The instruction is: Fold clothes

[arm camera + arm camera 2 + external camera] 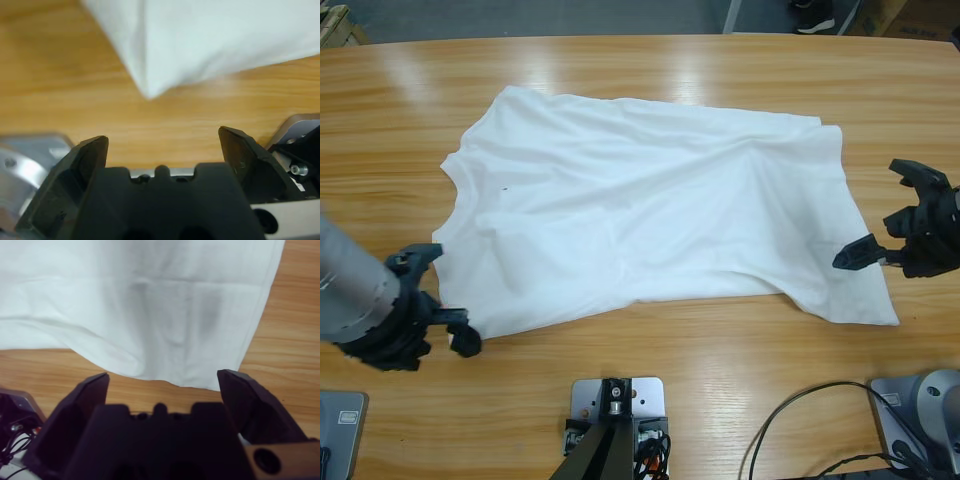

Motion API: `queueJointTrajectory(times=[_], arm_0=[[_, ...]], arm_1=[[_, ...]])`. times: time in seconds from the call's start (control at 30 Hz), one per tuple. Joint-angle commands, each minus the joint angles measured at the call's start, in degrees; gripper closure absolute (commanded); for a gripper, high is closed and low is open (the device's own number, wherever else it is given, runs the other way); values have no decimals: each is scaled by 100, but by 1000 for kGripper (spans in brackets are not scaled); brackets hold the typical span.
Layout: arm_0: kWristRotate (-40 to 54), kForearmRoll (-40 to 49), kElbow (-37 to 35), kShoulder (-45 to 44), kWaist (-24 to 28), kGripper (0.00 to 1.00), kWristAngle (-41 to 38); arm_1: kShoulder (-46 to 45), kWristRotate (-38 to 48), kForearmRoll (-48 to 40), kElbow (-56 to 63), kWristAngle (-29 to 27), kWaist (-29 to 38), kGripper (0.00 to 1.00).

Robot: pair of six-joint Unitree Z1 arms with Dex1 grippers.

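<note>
A plain white shirt (640, 210) lies spread and wrinkled across the middle of the wooden table (720, 350), its neck end to the left and its hem to the right. My left gripper (441, 300) stands open at the shirt's near left corner, holding nothing. In the left wrist view that corner of the shirt (215, 35) lies just beyond the open left gripper (162, 137). My right gripper (882, 213) is open beside the hem at the right. The right wrist view shows the hem of the shirt (150, 300) just ahead of the empty right gripper (162, 377).
Black cables (800, 420) curl on the table near the front right. The table's far edge (620, 40) runs along the top, with a person's shoes (815, 20) on the floor beyond it. Bare wood surrounds the shirt.
</note>
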Motion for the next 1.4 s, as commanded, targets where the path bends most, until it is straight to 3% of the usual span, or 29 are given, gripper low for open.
queueJointTrajectory(times=[0.03, 0.4, 0.47, 0.53, 0.67, 0.73, 0.83, 0.87, 0.9, 1.2, 1.4], arm_0=[[1420, -1031, 646, -189, -28, 69, 467], [1281, -2643, 1701, -504, -25, 89, 200], [1258, -2708, 1708, -542, -25, 238, 157], [1286, -2809, 1708, -678, -25, 557, 110], [1275, -2844, 1699, -945, -25, 602, 113], [1323, -2842, 1762, -952, -25, 759, 98], [1323, -2844, 1910, -954, -25, 759, 31], [1316, -2840, 1963, -959, -25, 823, -36], [1319, -2840, 2012, -985, -25, 978, -69], [1156, -2605, 2054, -962, -25, 1000, -316], [692, -1054, 1263, -173, -25, 1000, -382]], arm_1=[[15, 65, -135, 235, 171, -11, 110], [110, 62, -275, 305, 223, -11, 110], [110, 57, -293, 314, 230, -11, 110], [154, 48, -333, 318, 258, -11, 110], [247, 35, -435, 362, 294, 31, 110], [275, 39, -460, 367, 294, 41, 110], [243, 39, -460, 367, 292, 41, 110], [241, 39, -460, 369, 292, 41, 110], [248, 39, -460, 370, 287, 41, 110], [294, 39, -478, 376, 294, 41, 110], [294, 39, -478, 376, 285, 41, 110]])
